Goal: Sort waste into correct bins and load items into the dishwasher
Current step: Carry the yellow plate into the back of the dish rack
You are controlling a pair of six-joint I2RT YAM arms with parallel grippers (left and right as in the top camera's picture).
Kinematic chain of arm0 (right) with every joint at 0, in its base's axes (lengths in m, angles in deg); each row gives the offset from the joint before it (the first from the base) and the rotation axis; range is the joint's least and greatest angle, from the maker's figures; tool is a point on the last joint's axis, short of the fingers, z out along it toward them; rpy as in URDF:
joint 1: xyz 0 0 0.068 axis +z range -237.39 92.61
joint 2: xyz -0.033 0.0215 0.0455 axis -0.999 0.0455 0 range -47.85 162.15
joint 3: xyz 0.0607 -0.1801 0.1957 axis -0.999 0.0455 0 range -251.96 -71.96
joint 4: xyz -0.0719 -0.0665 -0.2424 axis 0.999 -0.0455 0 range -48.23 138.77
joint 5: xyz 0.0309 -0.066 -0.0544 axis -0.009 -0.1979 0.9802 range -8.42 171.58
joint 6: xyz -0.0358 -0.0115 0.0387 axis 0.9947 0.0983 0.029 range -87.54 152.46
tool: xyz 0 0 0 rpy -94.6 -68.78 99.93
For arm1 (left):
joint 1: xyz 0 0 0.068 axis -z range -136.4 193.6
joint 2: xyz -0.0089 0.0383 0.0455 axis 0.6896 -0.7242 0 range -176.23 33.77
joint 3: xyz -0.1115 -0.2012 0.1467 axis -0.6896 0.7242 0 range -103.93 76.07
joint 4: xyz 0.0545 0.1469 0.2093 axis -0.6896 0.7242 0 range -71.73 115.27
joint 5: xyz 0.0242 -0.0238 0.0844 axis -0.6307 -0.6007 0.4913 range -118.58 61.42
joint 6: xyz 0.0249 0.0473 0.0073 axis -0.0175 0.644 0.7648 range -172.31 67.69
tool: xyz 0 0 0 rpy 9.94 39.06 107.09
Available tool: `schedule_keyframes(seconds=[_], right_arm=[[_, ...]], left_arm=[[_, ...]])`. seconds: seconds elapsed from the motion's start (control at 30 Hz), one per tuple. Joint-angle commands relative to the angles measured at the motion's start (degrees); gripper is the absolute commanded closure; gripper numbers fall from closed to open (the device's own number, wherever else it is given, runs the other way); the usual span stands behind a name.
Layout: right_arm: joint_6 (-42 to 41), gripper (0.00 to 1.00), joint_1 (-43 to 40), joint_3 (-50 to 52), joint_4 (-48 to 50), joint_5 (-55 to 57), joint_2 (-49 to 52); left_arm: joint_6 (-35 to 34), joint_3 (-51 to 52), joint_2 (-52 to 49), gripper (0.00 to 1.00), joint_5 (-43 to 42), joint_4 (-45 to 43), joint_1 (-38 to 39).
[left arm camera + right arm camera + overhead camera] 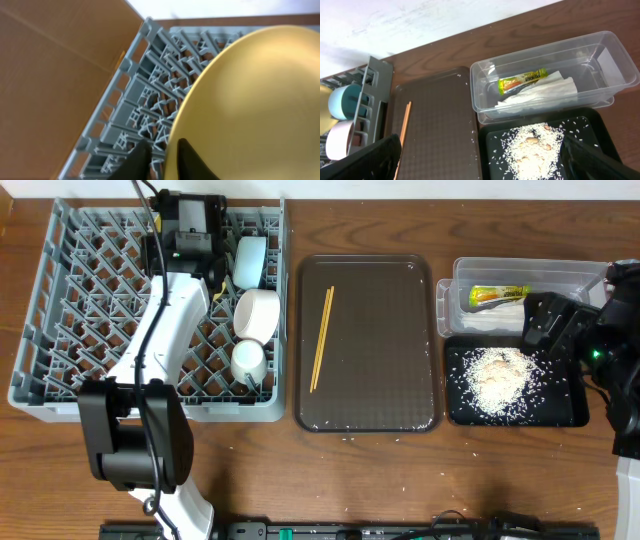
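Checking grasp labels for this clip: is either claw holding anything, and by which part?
Right claw: open, empty. Left claw straddles the rim of the yellow plate at the rack, but a gap shows beside one finger, so no firm hold shows.

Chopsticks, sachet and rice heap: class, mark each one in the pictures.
chopsticks (pixel 322 339), overhead view, middle of the shafts.
sachet (pixel 522 81), right wrist view, centre of its printed face.
rice heap (pixel 497 376), overhead view, centre of the pile.

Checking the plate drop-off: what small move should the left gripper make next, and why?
Probably back the left gripper straight off the yellow plate: its fingers look parted around the rim, and the dish rack lies right behind it.
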Motion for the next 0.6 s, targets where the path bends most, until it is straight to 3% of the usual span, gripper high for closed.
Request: schedule_keyframes(seconds=[0.0, 0.23, 0.37, 0.57], right_arm=[[-0.6, 0.01, -0.3, -0.5, -0.1, 0.3, -0.1], [-0.6, 0.01, -0.3, -0.5, 0.0, 0.3, -0.1], [-0.6, 0.01, -0.3, -0.5, 0.0, 0.3, -0.1], [-0.6, 0.01, -0.3, -0.5, 0.0, 0.3, -0.1]], left_arm=[[-0.2, -0.3, 0.0, 0.49, 1.3, -0.5, 0.8], [-0.5, -0.3, 0.9, 0.36, 0.9, -0.9, 0.9], [-4.2, -0.3, 3.4, 0.29, 0.5, -0.4, 0.9], [-5.3, -0.3, 11.0, 0.2, -14.3, 3.3, 0.9]])
